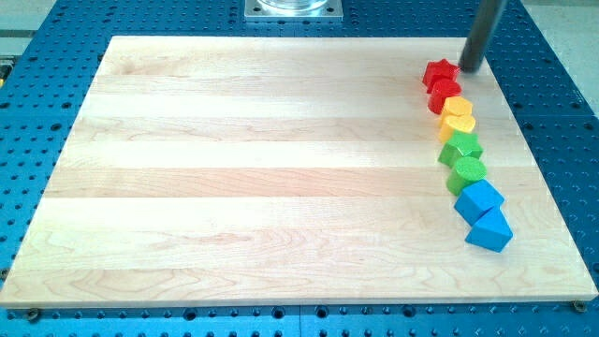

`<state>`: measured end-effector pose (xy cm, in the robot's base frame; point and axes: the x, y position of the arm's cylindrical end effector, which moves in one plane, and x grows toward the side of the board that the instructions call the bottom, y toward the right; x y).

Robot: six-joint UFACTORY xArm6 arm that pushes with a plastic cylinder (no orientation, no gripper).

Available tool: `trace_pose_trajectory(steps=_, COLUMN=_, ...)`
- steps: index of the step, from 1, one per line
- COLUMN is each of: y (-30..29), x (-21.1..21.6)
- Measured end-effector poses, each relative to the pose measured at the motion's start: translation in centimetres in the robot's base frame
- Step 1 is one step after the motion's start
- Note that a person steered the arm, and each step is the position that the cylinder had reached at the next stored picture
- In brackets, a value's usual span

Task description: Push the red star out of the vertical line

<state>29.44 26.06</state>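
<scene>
Blue perforated metal forms the desk [56,28], its surface covered in a regular grid of small holes and visible on all sides of the work surface. On it lies a pale wooden board [262,178] of joined planks with light grain, smooth and matt, roughly rectangular and narrowing toward the view's top. A silver metal base plate [294,9] sits at the top edge, cut off by the frame.

All blocks stand in one column near the board's right edge, running from the view's top down and slightly rightward. From the bottom: a blue triangular block [489,230], touching a blue cube-like block [478,199] above it; then a green rounded block [467,171] and a green faceted block [460,147]; then two yellow blocks, the lower [458,124] and the upper [456,107], shapes not clear; then a red block [445,94] of uncertain shape. Neighbours touch or nearly touch throughout.

The red star [439,72] heads the column at the top, against the red block below it, and remains in line.

The dark rod descends from the top edge. My tip [469,67] rests just beside the red star on its right, apparently touching or nearly so. No hand is fitted, so no open or closed state applies.
</scene>
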Motion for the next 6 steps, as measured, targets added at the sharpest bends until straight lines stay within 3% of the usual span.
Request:
trace_pose_trajectory(steps=1, y=-2.3, x=-0.1)
trace_pose_trajectory(steps=2, y=-13.8, x=0.3)
trace_pose_trajectory(steps=3, y=-20.2, x=-1.4)
trace_pose_trajectory(steps=4, y=-11.3, x=-2.2)
trace_pose_trajectory(steps=5, y=-3.0, x=0.6)
trace_pose_trajectory(steps=6, y=-0.7, x=2.6)
